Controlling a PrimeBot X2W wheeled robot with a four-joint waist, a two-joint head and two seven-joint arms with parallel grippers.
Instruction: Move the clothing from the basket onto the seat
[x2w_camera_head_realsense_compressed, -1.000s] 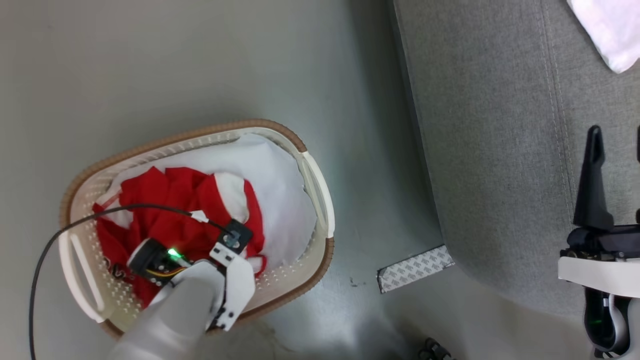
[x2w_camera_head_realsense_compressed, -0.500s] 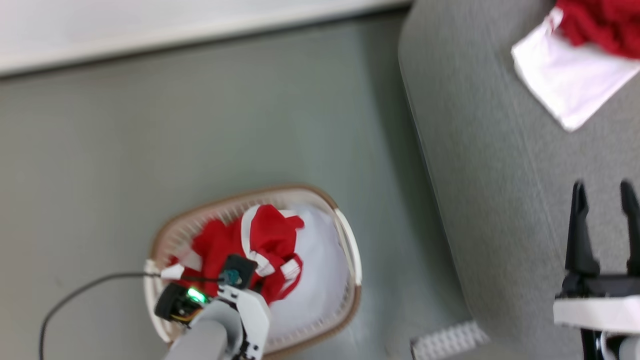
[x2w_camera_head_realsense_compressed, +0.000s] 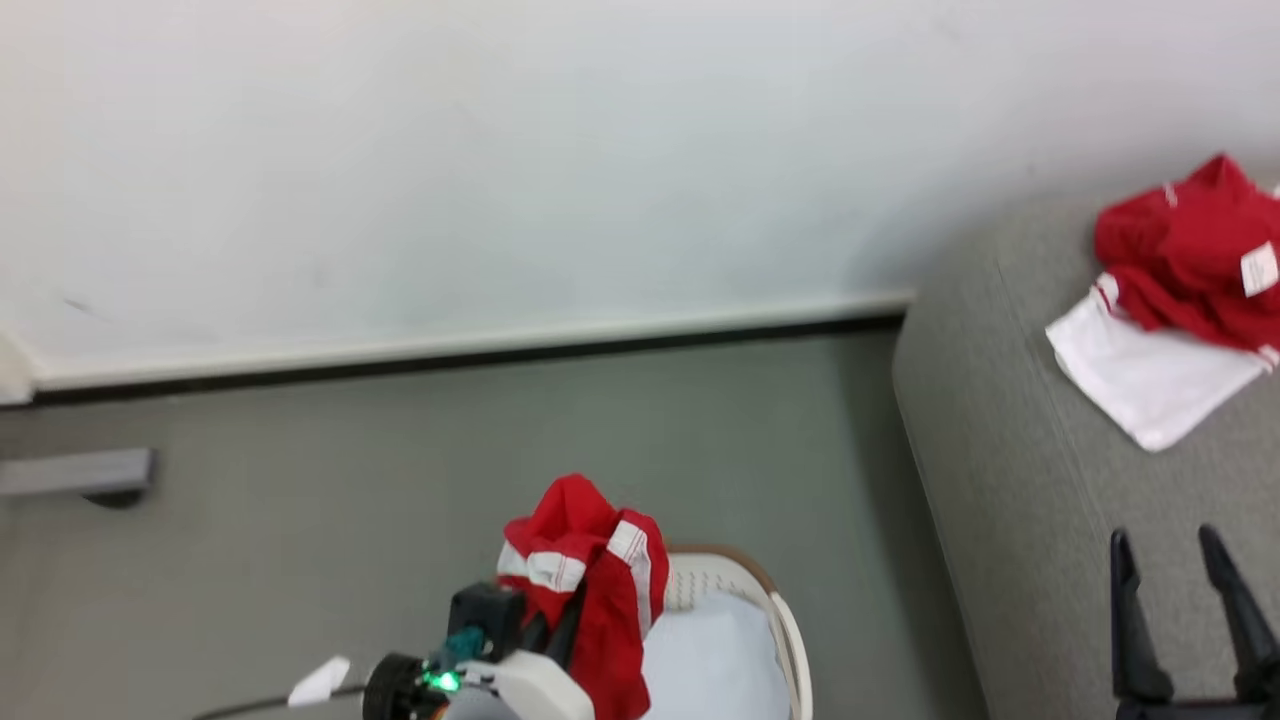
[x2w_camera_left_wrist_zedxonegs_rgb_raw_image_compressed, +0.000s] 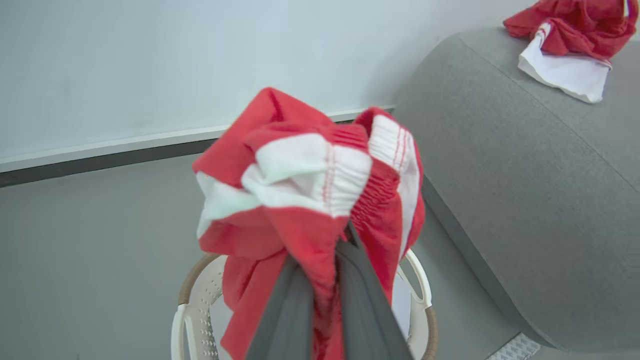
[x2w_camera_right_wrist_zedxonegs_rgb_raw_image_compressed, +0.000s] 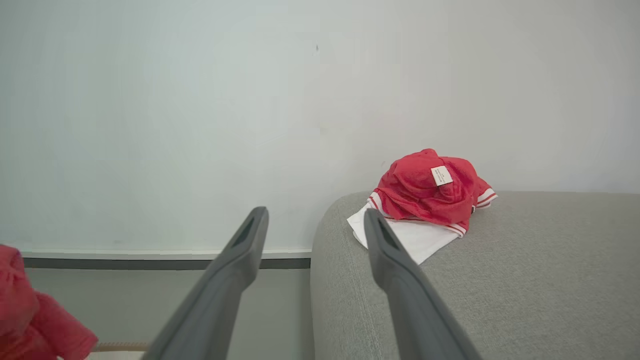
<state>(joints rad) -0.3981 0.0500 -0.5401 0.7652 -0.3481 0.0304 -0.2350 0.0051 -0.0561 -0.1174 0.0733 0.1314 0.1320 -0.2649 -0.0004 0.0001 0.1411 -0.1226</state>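
My left gripper (x2w_camera_head_realsense_compressed: 553, 622) is shut on a red garment (x2w_camera_head_realsense_compressed: 585, 555) with white red-striped bands, holding it up above the basket (x2w_camera_head_realsense_compressed: 786, 632). In the left wrist view the cloth (x2w_camera_left_wrist_zedxonegs_rgb_raw_image_compressed: 310, 185) bunches over the closed fingers (x2w_camera_left_wrist_zedxonegs_rgb_raw_image_compressed: 300, 310), with the basket's rim (x2w_camera_left_wrist_zedxonegs_rgb_raw_image_compressed: 192, 280) below. White cloth (x2w_camera_head_realsense_compressed: 715, 650) still lies inside the basket. On the grey seat (x2w_camera_head_realsense_compressed: 1000, 480) to the right rests another red garment (x2w_camera_head_realsense_compressed: 1190, 260) on a white piece (x2w_camera_head_realsense_compressed: 1140, 375). My right gripper (x2w_camera_head_realsense_compressed: 1165, 540) hovers open over the seat, nothing between its fingers (x2w_camera_right_wrist_zedxonegs_rgb_raw_image_compressed: 235, 270).
A pale wall with a white baseboard (x2w_camera_head_realsense_compressed: 450, 345) runs behind the grey floor. A grey bar (x2w_camera_head_realsense_compressed: 75, 472) juts in at the left. A patterned strip (x2w_camera_left_wrist_zedxonegs_rgb_raw_image_compressed: 515, 347) lies on the floor at the seat's foot. Bare seat surface (x2w_camera_right_wrist_zedxonegs_rgb_raw_image_compressed: 525, 290) spreads before the right gripper.
The head camera has tilted up, bringing the wall into view. My left gripper has risen out of the basket with the red garment. The right gripper stays open.
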